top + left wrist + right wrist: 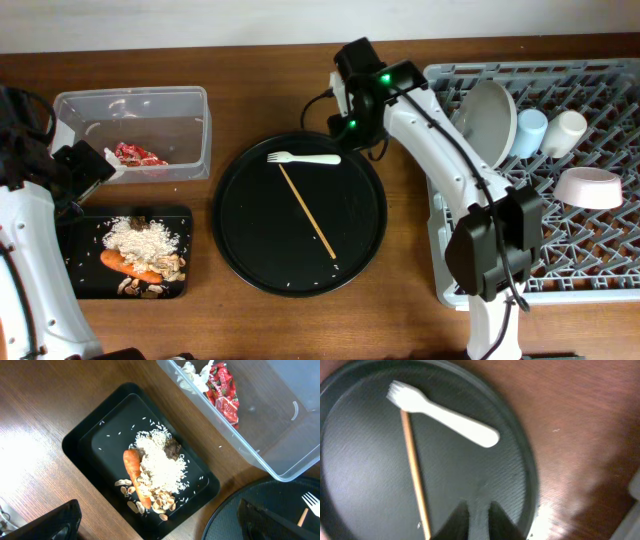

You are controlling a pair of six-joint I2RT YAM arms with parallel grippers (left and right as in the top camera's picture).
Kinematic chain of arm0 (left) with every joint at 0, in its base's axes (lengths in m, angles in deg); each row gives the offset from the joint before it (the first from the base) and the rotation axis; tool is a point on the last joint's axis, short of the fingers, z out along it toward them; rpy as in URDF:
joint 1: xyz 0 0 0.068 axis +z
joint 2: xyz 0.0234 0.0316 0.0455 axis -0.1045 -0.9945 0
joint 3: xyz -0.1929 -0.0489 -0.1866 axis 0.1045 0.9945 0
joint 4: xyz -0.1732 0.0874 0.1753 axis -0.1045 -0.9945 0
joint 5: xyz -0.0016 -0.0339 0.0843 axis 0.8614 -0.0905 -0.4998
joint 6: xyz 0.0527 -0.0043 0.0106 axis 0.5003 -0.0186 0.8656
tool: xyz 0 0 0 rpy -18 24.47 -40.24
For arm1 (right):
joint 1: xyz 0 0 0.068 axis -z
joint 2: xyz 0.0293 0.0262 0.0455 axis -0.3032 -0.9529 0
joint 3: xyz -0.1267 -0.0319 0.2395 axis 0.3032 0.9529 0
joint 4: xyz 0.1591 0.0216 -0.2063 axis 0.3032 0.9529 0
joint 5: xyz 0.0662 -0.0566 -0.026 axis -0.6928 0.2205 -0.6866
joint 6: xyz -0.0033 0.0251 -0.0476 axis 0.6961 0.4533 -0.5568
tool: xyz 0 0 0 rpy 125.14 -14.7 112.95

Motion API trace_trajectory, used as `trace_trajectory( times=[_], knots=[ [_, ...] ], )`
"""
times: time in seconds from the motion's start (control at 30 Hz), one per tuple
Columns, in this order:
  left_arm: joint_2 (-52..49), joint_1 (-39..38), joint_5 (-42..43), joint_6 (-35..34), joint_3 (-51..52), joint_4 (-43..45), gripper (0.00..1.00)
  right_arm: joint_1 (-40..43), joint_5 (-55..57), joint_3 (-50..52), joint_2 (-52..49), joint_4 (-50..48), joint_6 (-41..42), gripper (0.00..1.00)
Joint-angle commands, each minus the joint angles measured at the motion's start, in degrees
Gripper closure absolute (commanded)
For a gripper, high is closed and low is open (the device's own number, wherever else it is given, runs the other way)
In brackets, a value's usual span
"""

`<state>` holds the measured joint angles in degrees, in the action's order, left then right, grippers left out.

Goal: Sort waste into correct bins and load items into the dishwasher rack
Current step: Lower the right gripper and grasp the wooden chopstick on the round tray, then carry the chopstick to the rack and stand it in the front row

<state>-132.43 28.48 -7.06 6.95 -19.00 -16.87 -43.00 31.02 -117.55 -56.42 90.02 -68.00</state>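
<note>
The white fork (305, 158) and one wooden chopstick (307, 212) lie on the round black tray (300, 270). My right gripper (480, 512) hovers over the tray's back right part, slightly open and empty. My left gripper (160, 530) is wide open and empty above the shallow black tray (80, 435), which holds rice (160, 460), a carrot (135, 472) and mushroom bits (160, 502). The clear tub (130, 98) holds the red wrapper (222, 390) and white paper (195, 372). The grey rack (600, 250) holds the plate (487, 120), blue cup (530, 132), white cup (565, 130) and bowl (588, 187).
The round tray sits between the bins on the left and the rack on the right. A few rice grains lie on the round tray and on the wood by the black tray. My right arm (450, 160) crosses the rack's left edge.
</note>
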Motion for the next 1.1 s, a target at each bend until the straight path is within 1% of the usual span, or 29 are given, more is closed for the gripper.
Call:
trace_trajectory(
  times=[0.0,0.07,0.13,0.2,0.4,0.57,0.63,0.67,0.7,0.83,0.9,0.97,1.07],
  knots=[
    [0.20,0.24,-0.24,-0.74,-0.46,0.13,0.01,-4.68,-2.58,0.35,1.14,2.84,1.42,0.69],
    [0.20,0.24,-0.24,-0.74,-0.46,0.11,0.01,-7.74,-1.68,3.04,1.14,2.14,2.01,0.69],
    [0.20,0.24,-0.24,-0.74,-0.46,0.13,0.01,-10.75,2.78,7.72,1.11,0.02,6.21,0.71],
    [0.20,0.24,-0.24,-0.74,-0.46,0.13,0.01,-13.46,3.65,13.86,1.11,-4.76,7.13,0.72],
    [0.20,0.24,-0.24,-0.74,-0.46,0.13,0.01,-15.15,3.63,25.51,1.11,-17.07,8.50,0.72],
    [0.20,0.24,-0.24,-0.74,-0.46,0.13,0.01,-15.15,3.78,29.49,1.05,-21.99,8.48,0.72],
    [0.20,0.24,-0.24,-0.74,-0.46,0.13,0.01,-15.17,6.47,29.70,-0.57,-22.27,8.50,0.72],
    [0.20,0.24,-0.24,-0.74,-0.46,0.13,0.01,-15.17,6.73,29.70,-1.20,-22.25,8.50,0.78],
    [0.20,0.24,-0.22,-0.74,-0.46,0.13,0.01,-15.17,6.93,29.70,-2.32,-22.29,8.50,0.95],
    [0.20,0.24,-0.24,-0.74,-0.46,0.13,0.01,-15.15,6.95,29.68,-2.45,-22.01,8.52,0.96],
    [0.20,0.24,-0.24,-0.74,-0.46,0.13,0.01,-15.15,5.75,28.50,-2.21,-19.71,8.52,0.96],
    [0.20,0.24,-0.24,-0.74,-0.46,0.13,0.01,-15.08,3.43,24.57,-0.83,-15.47,8.50,0.96],
    [0.20,0.24,-0.24,-0.74,-0.46,0.13,0.01,-13.84,3.45,16.74,3.08,-7.82,8.50,0.96]
  ],
)
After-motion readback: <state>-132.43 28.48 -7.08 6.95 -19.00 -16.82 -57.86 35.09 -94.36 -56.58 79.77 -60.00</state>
